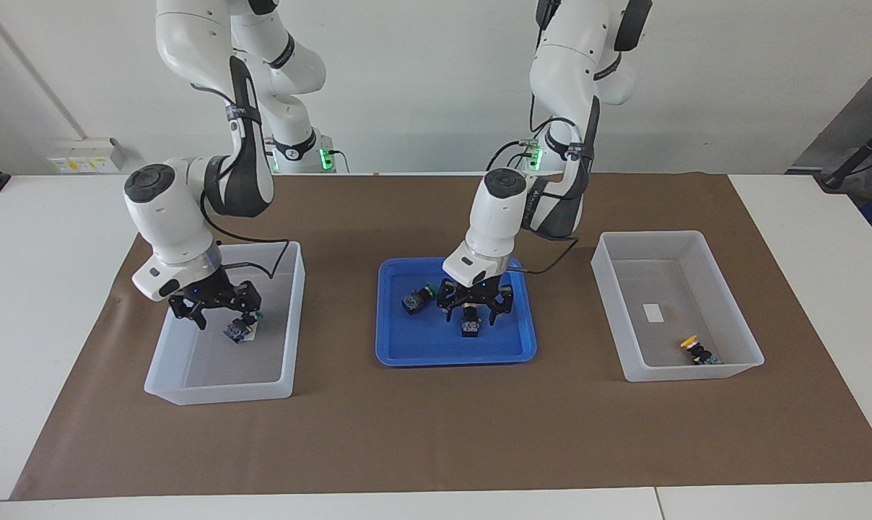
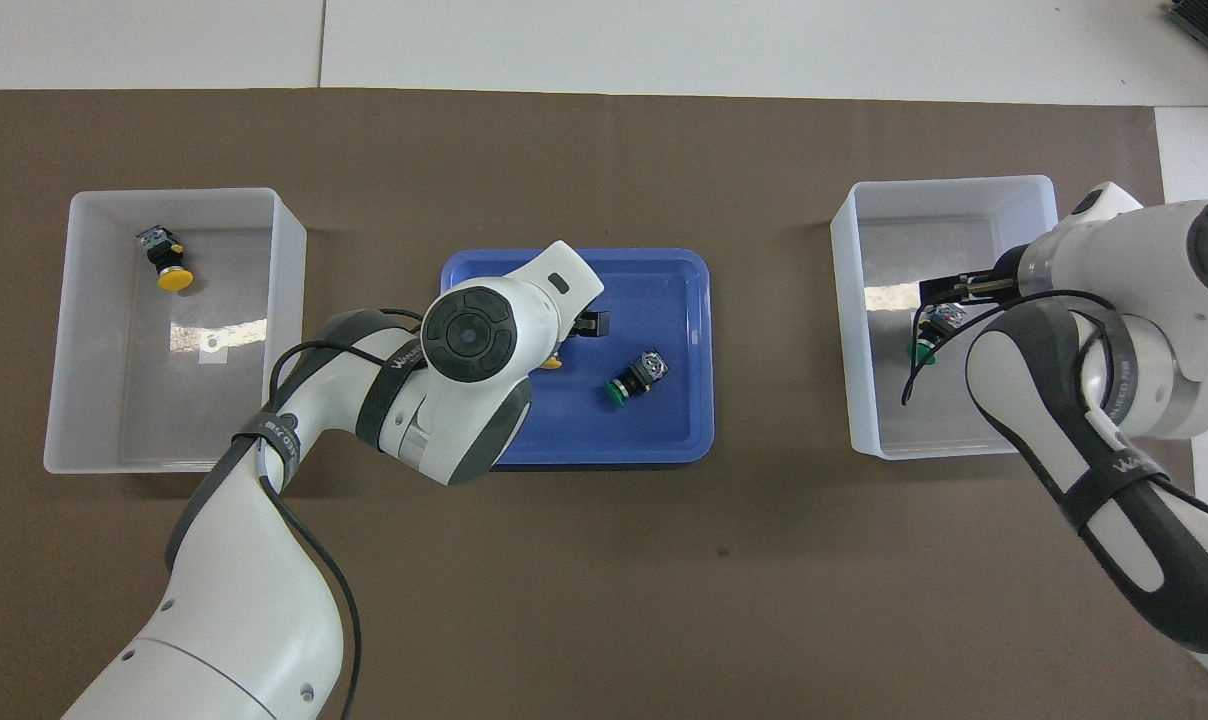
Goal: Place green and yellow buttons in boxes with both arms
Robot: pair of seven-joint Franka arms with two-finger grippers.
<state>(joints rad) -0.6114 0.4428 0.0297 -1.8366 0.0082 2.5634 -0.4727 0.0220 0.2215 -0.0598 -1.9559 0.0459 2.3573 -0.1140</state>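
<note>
Brown paper (image 1: 436,433) is being used to cover the table, carrying two white boxes and a blue tray (image 1: 407,354) between them. Over the tray the left gripper (image 1: 472,318) is being lowered, its fingers apart around a yellow button (image 1: 471,328); a green button (image 2: 632,380) is lying beside it in the tray. Inside the box (image 1: 291,325) at the right arm's end, the right gripper (image 1: 223,318) is being held apart just above a second green button (image 1: 238,331). Another yellow button (image 1: 698,352) is lying in the other box (image 1: 609,318)

Left pincer (image 1: 477,312) lowered, fingers spread; right pincer (image 1: 216,309) lowered, spread
</note>
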